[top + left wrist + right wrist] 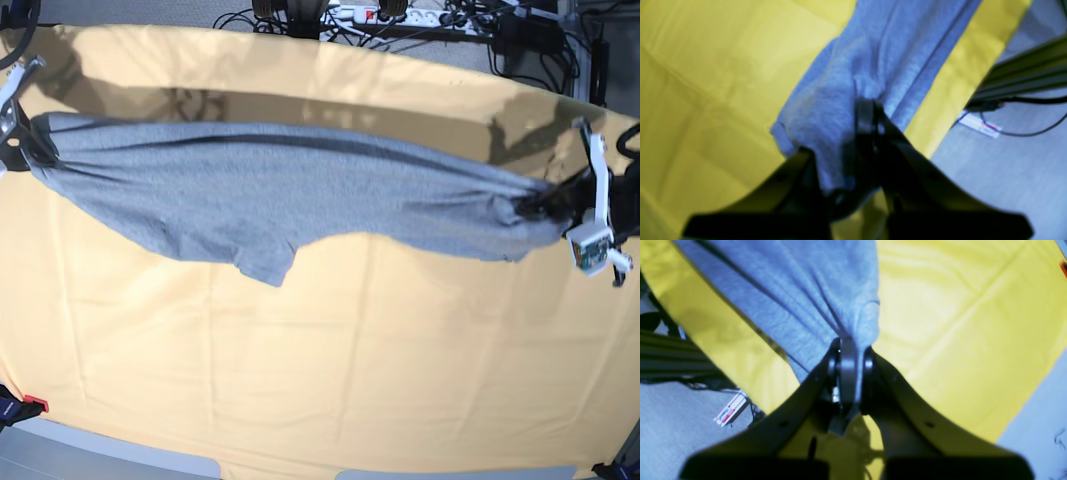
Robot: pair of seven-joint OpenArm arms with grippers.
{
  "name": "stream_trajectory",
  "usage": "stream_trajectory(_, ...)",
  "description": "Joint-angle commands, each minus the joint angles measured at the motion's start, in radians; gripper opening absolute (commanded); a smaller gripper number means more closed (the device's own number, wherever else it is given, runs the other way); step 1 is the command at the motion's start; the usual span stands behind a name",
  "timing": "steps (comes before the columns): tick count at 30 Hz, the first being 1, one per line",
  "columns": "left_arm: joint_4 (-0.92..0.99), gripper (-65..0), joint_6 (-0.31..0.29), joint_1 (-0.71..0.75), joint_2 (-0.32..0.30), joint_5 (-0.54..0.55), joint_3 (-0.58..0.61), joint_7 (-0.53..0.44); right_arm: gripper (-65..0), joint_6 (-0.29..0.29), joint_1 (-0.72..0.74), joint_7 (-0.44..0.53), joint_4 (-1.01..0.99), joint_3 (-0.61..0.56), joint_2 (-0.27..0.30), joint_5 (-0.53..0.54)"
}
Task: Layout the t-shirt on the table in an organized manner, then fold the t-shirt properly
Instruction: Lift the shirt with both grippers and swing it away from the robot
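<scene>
The heather-grey t-shirt (270, 185) is stretched in a long band across the far half of the table (350, 380), plain grey side showing. One sleeve (265, 262) droops toward the cloth. My right gripper (28, 150), at the left of the base view, is shut on one end of the shirt. My left gripper (540, 205), at the right of that view, is shut on the other end. Each wrist view shows bunched grey fabric pinched between closed fingers: left gripper (870, 106) on the t-shirt (880, 53), right gripper (848, 343) on the t-shirt (800, 296).
Cables and a power strip (400, 15) lie beyond the table's far edge. A red clamp (30, 405) holds the yellow cloth at the near left corner. Past the table edge I see grey floor (1007, 173), a metal frame rail (1023, 76) and a small label strip (730, 411).
</scene>
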State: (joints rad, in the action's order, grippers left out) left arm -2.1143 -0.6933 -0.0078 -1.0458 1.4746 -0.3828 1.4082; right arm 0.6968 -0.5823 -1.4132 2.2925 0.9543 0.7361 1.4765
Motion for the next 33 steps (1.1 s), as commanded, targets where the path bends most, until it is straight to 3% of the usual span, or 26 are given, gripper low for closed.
stream_trajectory(1,-0.035,-65.0,-0.005,0.019,-0.023,0.009,-0.043,-0.012,-65.0,0.001,-0.017,0.017,0.01,0.03,0.019,0.007)
stream_trajectory(10,-0.242,-65.0,-0.005,0.284,-0.023,0.009,-0.329,-0.012,-65.0,0.001,-0.154,0.017,0.01,0.177,-0.011,0.007)
stream_trajectory(15,-0.242,-65.0,-0.005,0.399,-0.02,0.009,-0.445,-0.012,-65.0,0.001,-0.174,0.017,0.01,0.246,-0.051,0.007)
stream_trajectory(28,-0.242,-65.0,-0.005,0.617,0.008,0.009,-0.464,-0.012,-65.0,0.001,-0.32,0.017,0.01,0.251,-0.18,0.007)
stream_trajectory(33,-0.242,-65.0,-0.005,0.654,0.01,0.009,-0.464,-0.012,-65.0,0.001,-0.351,0.017,0.01,0.251,-0.204,0.007)
